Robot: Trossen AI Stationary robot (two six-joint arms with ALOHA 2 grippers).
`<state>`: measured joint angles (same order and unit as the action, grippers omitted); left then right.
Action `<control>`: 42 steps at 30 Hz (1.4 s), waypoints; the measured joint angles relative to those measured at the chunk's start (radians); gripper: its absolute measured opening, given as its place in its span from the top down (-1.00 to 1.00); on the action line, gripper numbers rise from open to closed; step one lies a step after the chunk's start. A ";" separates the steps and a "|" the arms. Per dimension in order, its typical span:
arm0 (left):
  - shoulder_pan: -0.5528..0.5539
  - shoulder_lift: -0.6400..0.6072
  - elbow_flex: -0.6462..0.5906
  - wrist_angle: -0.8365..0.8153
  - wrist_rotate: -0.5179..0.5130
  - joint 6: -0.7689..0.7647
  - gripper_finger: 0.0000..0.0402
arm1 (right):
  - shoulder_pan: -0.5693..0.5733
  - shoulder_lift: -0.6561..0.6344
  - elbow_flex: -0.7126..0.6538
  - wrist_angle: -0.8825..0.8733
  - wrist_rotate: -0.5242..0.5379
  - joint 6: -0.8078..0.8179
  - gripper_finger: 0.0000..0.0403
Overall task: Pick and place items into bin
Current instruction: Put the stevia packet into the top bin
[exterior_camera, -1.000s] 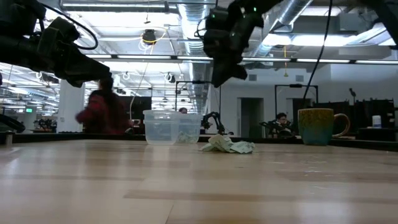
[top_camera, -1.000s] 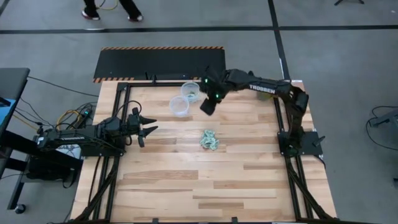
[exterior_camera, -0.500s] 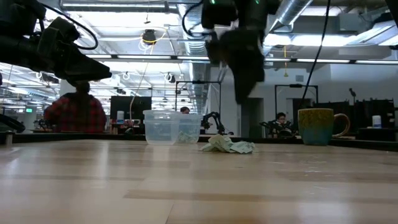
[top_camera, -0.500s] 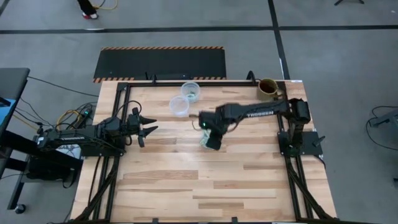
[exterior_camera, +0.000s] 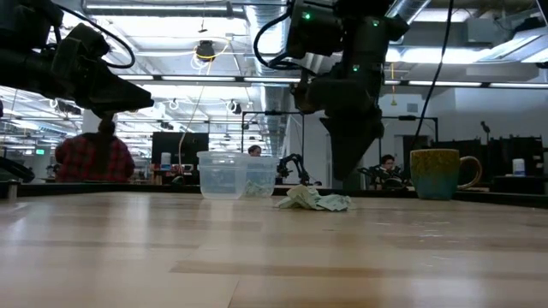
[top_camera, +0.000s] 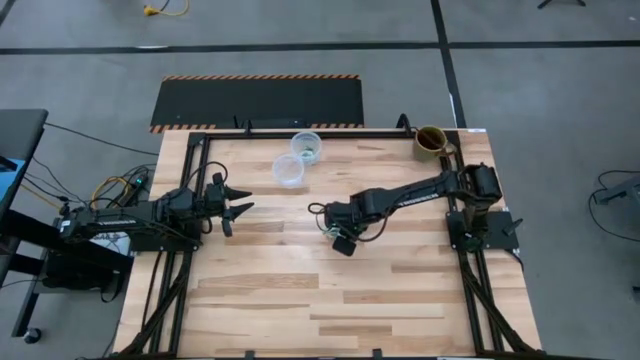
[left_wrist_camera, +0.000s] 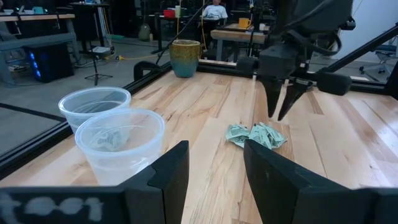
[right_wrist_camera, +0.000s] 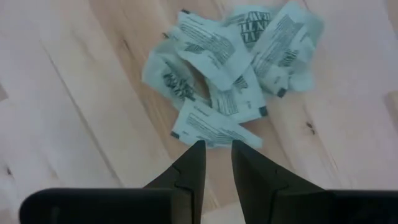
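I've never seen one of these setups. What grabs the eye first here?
The right arm's tool hangs just above a small heap of pale green-and-white wrapped pieces mid-table, fingers slightly apart. Two clear plastic cups stand at the far edge, and the left tool waits at the left side.

teal mug (top_camera: 431, 139) at table's far right corner | wooden table (top_camera: 300, 290) | black mat (top_camera: 256, 102) beyond far edge | person in red, seemingly seated (exterior_camera: 94, 156), in room behind

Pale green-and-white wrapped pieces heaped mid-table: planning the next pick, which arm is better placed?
Right. Its end effector hangs directly above the pale green-and-white wrapped pieces, fingers slightly parted; the left end effector waits at the table's left edge.
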<state>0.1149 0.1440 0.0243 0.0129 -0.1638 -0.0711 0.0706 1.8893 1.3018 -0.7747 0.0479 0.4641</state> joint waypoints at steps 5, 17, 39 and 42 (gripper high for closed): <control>0.000 0.000 0.000 0.000 0.000 0.000 0.29 | 0.019 0.014 0.000 0.029 0.003 0.012 0.61; 0.000 0.000 0.000 0.000 0.000 0.000 0.29 | 0.025 0.014 -0.019 0.046 -0.019 0.034 0.24; 0.000 0.000 0.000 0.000 0.000 0.000 0.29 | 0.034 0.130 -0.014 0.053 -0.067 0.026 0.58; 0.000 0.000 0.000 0.000 0.000 0.000 0.29 | 0.034 0.114 -0.005 0.010 -0.079 0.025 0.71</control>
<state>0.1146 0.1440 0.0242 0.0128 -0.1637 -0.0711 0.1042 2.0034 1.2968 -0.7648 -0.0312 0.4889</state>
